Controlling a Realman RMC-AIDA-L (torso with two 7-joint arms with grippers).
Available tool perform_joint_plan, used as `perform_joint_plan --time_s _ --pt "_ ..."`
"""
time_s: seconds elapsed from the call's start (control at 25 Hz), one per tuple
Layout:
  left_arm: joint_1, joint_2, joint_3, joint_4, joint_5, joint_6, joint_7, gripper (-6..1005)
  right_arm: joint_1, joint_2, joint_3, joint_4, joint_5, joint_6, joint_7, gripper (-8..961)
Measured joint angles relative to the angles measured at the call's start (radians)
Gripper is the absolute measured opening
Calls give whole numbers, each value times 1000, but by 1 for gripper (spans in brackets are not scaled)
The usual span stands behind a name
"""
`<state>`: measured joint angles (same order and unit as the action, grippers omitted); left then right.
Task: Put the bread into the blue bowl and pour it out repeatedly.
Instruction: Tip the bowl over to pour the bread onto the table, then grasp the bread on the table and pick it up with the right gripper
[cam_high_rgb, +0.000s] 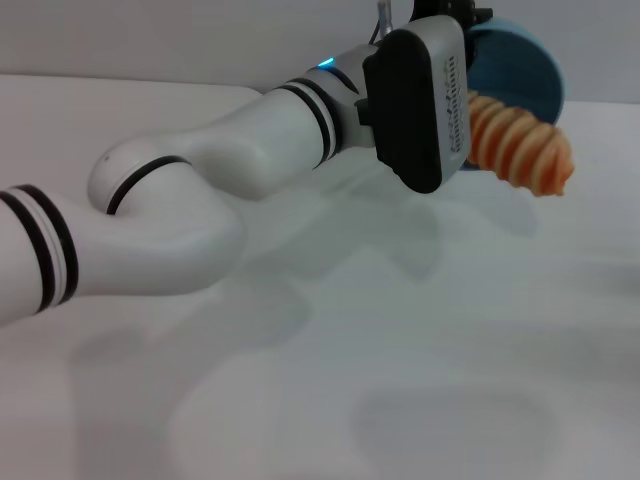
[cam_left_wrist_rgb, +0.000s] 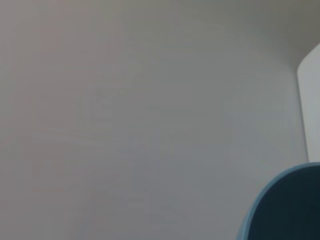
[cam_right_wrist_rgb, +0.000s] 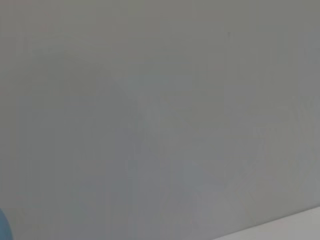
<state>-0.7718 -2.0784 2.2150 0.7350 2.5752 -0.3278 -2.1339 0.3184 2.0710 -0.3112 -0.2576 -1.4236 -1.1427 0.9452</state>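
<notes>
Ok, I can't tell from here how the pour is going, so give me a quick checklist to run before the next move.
1. Blue bowl tipped on its side, held up at the left arm's wrist: ok.
2. Bread coming out of the bowl: ok, it sticks out past the rim.
3. Bread fully out and lying on the table: not ok.
4. Left gripper's hold on the bowl: cannot tell, the wrist housing hides it.
5. Right gripper's position: cannot tell, it shows in no view.

A glossy white table (cam_high_rgb: 420, 380) fills the foreground, soft shadows pooling on it, with a plain grey wall (cam_high_rgb: 150, 40) behind its far edge.
</notes>
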Motion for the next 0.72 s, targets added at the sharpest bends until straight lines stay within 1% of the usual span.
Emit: perform_joint_plan --time_s 0.24,0.36,0.44,0.48,0.52,0.6,0.72 --pt "12 0 1 7 -2 -5 3 -1 19 0 0 8 1 10 2 478" --pt "12 0 0 12 -38 11 -14 -1 23 -2 -1 21 1 11 12 478" --pt "9 0 -11 22 -111 48 -24 -1 25 -7 -22 27 -15 19 98 478" --pt "5 0 -21 29 -158 78 -29 -1 25 -7 -22 27 -15 19 98 478" --pt "1 0 -33 35 -200 103 -32 -1 27 -11 -38 20 -40 24 168 478" --pt "-3 1 -52 38 -263 137 -37 -1 36 -19 -66 1 -106 26 281 478" --pt "-5 1 -66 38 -343 150 -64 -1 69 -33 -98 -22 -255 18 446 490"
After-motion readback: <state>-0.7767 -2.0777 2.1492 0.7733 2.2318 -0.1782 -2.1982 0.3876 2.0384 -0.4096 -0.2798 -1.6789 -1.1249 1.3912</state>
